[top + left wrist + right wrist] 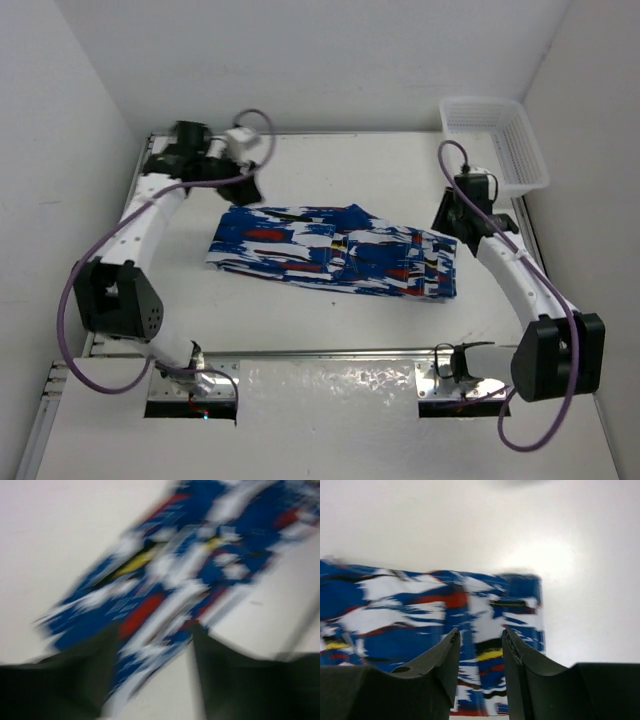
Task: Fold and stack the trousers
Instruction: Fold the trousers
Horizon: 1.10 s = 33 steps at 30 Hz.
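Near edge, top view: a crinkled pale sheet [325,400] lies between the bases of the left arm [150,225] and the right arm [515,275].
Trousers, top view: the trousers [330,250], royal blue with white, red and black patches, lie flat across the middle of the white table [330,165]. Their long side runs left to right, and the right half looks like a doubled, thicker layer.
Left gripper, top view: the left gripper [243,188] sits just beside the far-left corner of the trousers. It does not touch the cloth.
Right gripper, top view: the right gripper [445,215] sits at the right end of the trousers, close to the far edge of the cloth.
Basket, top view: a white mesh basket [495,140] stands in the table's far-right corner, well apart from the trousers.
Left wrist view: the picture is smeared by motion. The left gripper [156,627] is half open and holds nothing. The trousers [200,565] run diagonally below it, and a yellow streak shows among the blue.
Right wrist view: the right gripper [480,632] has its dark fingers [435,672] parted by a narrow gap with nothing clamped between them. The end of the trousers [420,615] lies beneath, with bare table [590,580] to the right of the cloth's edge.
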Available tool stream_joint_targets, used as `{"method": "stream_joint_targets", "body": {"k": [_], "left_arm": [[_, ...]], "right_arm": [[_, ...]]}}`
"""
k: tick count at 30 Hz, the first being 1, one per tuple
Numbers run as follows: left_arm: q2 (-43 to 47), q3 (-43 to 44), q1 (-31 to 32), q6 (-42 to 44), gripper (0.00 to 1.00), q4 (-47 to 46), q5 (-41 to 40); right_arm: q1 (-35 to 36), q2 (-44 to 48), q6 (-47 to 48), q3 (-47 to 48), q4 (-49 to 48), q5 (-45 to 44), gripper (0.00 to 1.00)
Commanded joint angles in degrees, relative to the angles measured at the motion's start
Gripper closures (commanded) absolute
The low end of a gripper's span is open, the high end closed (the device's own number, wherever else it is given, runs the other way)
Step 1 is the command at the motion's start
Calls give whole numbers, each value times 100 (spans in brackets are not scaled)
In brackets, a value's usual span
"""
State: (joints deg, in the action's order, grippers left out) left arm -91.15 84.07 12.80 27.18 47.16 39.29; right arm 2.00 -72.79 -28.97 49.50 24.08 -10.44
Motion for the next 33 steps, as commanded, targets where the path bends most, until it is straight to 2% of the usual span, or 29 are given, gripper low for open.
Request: {"method": "stream_joint_targets", "body": {"k": [1,2,3,4,6,7,8,9,10,11,13,15,19,21,24,25,26,27,28,29,32,33], "left_arm": [[283,-643,-1224,-336,64,-434,-580],[222,-794,-1645,-388,75,-453,-650],[151,-909,-1788,-398,83,-479,-746],[3,-1171,-1929,-459,84,-688,-825],[-191,-1349,-2254,-626,69,-865,-949],[-401,-1393,-2316,-644,56,-936,-967],[-481,-1411,-2360,-661,38,-971,-1002],[-534,-1420,-2361,-644,32,-1006,-1011],[-596,-1490,-2361,-678,20,-1146,-976],[-631,-1542,-2361,-679,14,-1226,-889],[-771,-1701,-2361,-740,8,-1489,-975],[-1086,-1797,-2361,-740,7,-1551,-1125],[-1571,-1929,-2221,-662,4,-1376,-757],[-1616,-2105,-2150,-635,6,-1419,-651],[-1686,-2185,-2141,-618,31,-1350,-571],[-1721,-2167,-2141,-548,47,-1289,-563],[-1765,-2141,-2141,-486,56,-1201,-502],[-1844,-2097,-2141,-451,82,-1052,-484],[-1845,-2079,-2158,-424,94,-1007,-483],[-1845,-2027,-2176,-389,100,-928,-492],[-1661,-1642,-2448,-231,100,-691,-606],[-1495,-1492,-2753,-205,100,-508,-641]], "right_arm": [[1000,170,366,481,-192,-520,63],[1422,-5,444,569,-349,-442,63],[1574,-137,506,631,-394,-302,62],[1680,-278,524,710,-395,-179,61],[1707,-524,228,807,-185,23,61],[1699,-621,156,746,-175,-63,61],[1698,-596,129,694,-193,-116,62],[1698,-561,155,545,-297,-134,62],[1698,-482,181,483,-324,-169,61],[1690,-438,216,456,-342,-178,61],[1672,-385,322,386,-246,-300,60],[1576,-315,401,281,-106,-345,59],[1050,-183,261,-176,-43,-65,59],[654,-139,76,-440,-17,147,59],[486,-164,172,-607,18,69,59],[459,-217,216,-616,53,51,59],[424,-296,243,-608,167,42,59],[328,-488,243,-599,229,68,59],[275,-568,225,-599,273,112,59],[205,-639,173,-625,308,156,59],[187,-736,94,-669,265,217,59],[187,-684,85,-669,238,235,59]]}}
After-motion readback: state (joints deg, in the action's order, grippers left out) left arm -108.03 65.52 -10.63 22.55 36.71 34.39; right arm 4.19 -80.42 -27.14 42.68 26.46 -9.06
